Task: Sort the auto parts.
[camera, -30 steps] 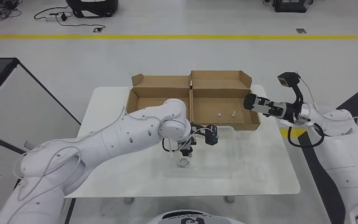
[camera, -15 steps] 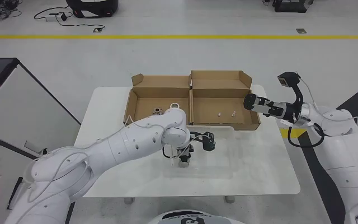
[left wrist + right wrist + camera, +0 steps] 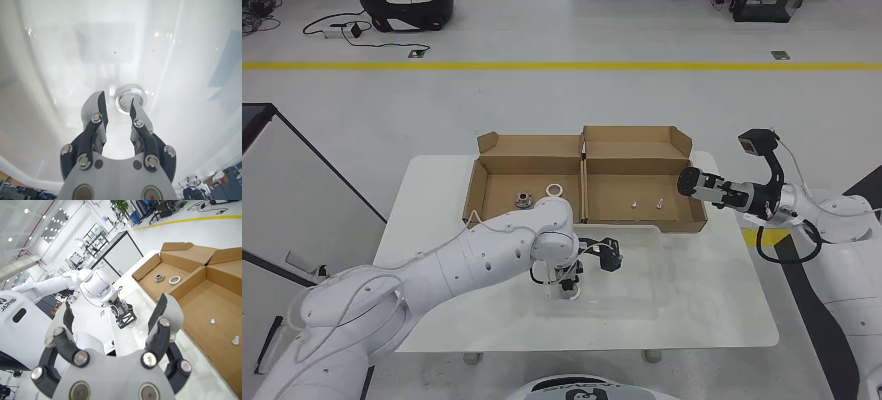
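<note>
Over the last second the left pincer has come down in the clear tray onto the metal collar. It is released, 1 finger in the collar's bore and the other outside its wall. Closing now would likely pinch that wall, so the pick looks about to begin; the collar is not yet gripped.

The arm's elbow has swung off the left box, uncovering a flanged hub and a ring, probably where the collar belongs. The tray's wall and the box's front wall stand between.

The right box holds 2 small bolts. The right pincer has stayed released at its far corner, above the worktop.
</note>
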### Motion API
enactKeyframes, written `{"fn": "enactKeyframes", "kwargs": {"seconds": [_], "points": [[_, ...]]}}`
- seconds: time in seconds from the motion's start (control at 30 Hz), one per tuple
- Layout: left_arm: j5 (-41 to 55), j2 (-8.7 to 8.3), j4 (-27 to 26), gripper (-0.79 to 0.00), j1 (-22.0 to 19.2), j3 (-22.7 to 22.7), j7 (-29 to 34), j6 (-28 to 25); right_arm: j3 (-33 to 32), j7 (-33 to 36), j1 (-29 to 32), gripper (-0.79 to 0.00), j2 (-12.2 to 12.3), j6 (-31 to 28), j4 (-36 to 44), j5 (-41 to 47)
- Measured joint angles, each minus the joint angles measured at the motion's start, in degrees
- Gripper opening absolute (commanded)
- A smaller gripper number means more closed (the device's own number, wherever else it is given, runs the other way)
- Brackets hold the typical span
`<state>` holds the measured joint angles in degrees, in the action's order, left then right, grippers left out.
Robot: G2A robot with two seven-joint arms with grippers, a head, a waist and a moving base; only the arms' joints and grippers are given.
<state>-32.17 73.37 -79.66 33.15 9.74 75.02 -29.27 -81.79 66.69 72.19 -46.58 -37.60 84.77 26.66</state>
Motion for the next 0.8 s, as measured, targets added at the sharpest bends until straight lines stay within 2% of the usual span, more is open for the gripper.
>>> {"fn": "enactKeyframes", "kwargs": {"seconds": [0.33, 0.8], "points": [[-0.58, 0.00, 0.74, -0.545, 0.38, 0.00, -0.18, -0.18, 0.00, 0.00, 0.00, 0.000, 0.00, 0.00, 0.00, 0.00], [-1.25, 0.46, 1.79, -0.579, 0.93, 0.00, -0.35, -0.34, 0.00, 0.00, 0.00, 0.000, 0.00, 0.00, 0.00, 0.00]]}}
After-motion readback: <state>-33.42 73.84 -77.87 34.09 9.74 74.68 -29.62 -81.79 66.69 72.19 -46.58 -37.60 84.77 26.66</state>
